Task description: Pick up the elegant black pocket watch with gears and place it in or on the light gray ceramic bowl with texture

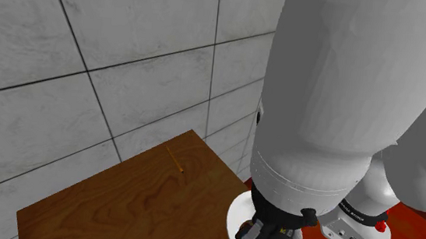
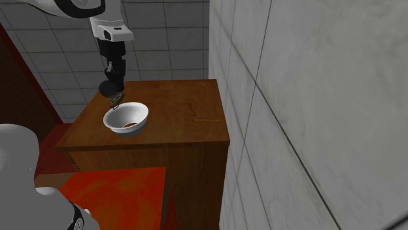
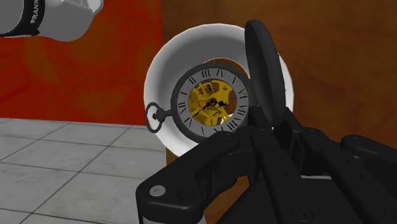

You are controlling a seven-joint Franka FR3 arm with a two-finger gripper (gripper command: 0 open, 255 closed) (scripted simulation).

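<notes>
Dim, even light throughout, with faint soft shadows.

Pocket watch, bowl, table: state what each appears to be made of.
Pocket watch: dark, metal-looking case and lid with a soft sheen; gold-coloured gears behind the dial, probably brass. Bowl: smooth plain white, possibly glazed ceramic. Table: brown wood, visible grain, slightly glossy.

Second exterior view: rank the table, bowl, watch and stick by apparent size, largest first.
1. table
2. bowl
3. stick and watch: both look tiny. One is long and thin, the other compact, so I leave them unranked.
</notes>
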